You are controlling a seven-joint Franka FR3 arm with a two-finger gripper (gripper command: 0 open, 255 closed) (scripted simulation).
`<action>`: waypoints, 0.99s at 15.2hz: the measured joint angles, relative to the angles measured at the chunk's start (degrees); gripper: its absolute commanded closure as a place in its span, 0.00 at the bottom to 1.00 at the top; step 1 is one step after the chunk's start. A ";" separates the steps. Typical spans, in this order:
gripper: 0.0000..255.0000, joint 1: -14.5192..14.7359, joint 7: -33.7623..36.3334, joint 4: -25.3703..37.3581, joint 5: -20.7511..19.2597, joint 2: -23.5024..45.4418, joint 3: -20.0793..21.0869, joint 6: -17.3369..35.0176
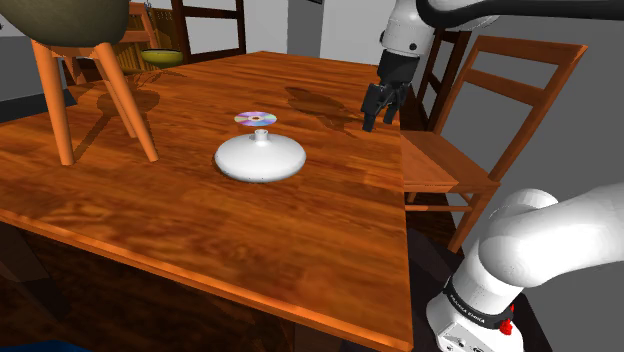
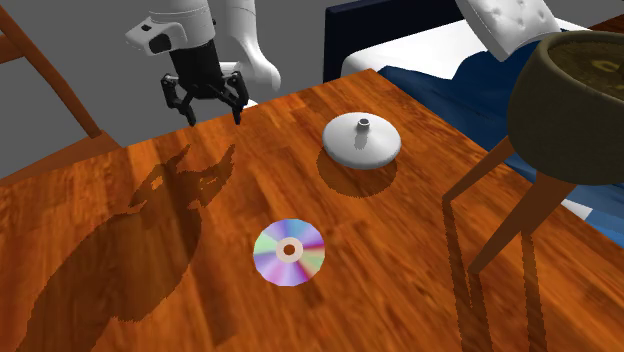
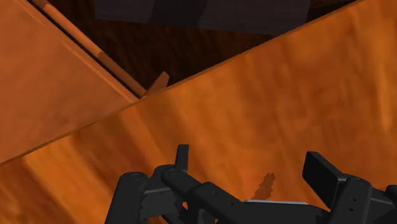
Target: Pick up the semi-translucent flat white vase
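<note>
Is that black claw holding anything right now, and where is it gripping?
Nothing. The gripper hangs open over the table edge, apart from the white vase.

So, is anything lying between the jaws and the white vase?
No, just bare wooden tabletop between the open jaws and the white vase, clear in the shoulder view. The shiny disc lies off to one side.

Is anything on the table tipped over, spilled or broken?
No, nothing stands out. The white vase sits upright on the table, and the shiny disc lies flat near it. Nothing is spilled.
</note>
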 measured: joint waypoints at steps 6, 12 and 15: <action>0.00 1.28 6.00 5.50 2.48 3.60 4.93 -2.82; 0.00 2.37 15.06 15.13 5.02 11.76 12.06 -5.54; 0.00 2.62 19.63 21.47 5.51 16.41 15.36 -7.83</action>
